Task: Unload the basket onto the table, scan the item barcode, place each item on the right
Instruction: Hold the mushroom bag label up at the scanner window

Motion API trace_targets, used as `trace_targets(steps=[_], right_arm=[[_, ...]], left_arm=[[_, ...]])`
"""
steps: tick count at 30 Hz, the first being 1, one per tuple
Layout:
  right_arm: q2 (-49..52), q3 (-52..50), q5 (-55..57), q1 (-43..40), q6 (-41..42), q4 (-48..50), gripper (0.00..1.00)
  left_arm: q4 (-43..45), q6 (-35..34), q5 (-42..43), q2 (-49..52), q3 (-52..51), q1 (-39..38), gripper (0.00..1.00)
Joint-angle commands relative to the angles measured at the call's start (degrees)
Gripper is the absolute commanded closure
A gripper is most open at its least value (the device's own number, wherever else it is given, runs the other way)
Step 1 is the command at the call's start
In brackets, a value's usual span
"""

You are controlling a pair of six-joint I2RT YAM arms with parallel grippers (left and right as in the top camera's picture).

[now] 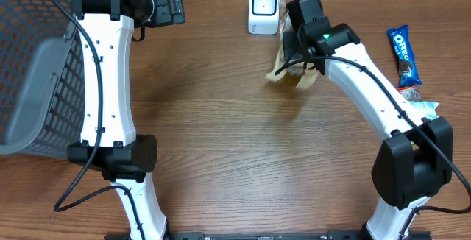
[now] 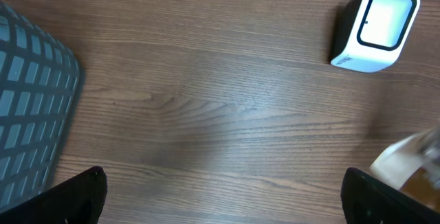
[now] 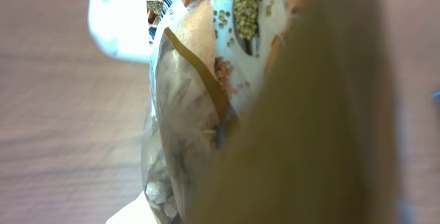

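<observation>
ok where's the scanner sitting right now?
Overhead view: the white scanner stands at the table's far edge, near the middle, just left of the right gripper and its snack pouch.

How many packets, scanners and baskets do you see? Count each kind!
Packets: 3 (tan bag, Oreo pack, pale wrapper)
Scanners: 1 (white scanner)
Baskets: 1 (grey basket)
Total: 5

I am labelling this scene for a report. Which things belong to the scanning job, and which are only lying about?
For the job:
- barcode scanner
- snack packet, held in the shut right gripper

Only lying about:
- Oreo pack
- small pale packet
- grey basket
- left gripper, open and holding nothing
</observation>
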Motion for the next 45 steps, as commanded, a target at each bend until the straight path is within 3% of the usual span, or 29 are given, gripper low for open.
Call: trace_targets(steps=[1, 4, 10, 21, 28, 45], right_arm=[[-1.2, 1.2, 15.3, 0.3, -9.4, 6.0, 0.96], [-1.0, 1.2, 21.2, 0.3, -17.5, 15.7, 0.96], [2.3, 1.2, 21.3, 0.3, -35.5, 31.8, 0.96], [13.4, 1.2, 23.1, 1.9, -59.4, 46.5, 0.96], [18.1, 1.2, 24.4, 2.6, -68.1, 50.9, 0.96], [18.4, 1.2, 26.1, 5.1, -68.6, 49.3, 0.96]], left_arm=[[-0.1, 0.1, -0.1, 0.0, 0.6, 0.0, 0.00], [-0.1, 0.1, -0.1, 0.0, 0.6, 0.0, 0.00], [-0.1, 0.0, -0.1, 0.0, 0.6, 0.0, 0.00], [-0.1, 0.1, -0.1, 0.0, 0.6, -0.1, 0.00], [-0.1, 0.0, -0.1, 0.0, 0.6, 0.0, 0.00], [-0.1, 0.0, -0.1, 0.0, 0.6, 0.0, 0.00]])
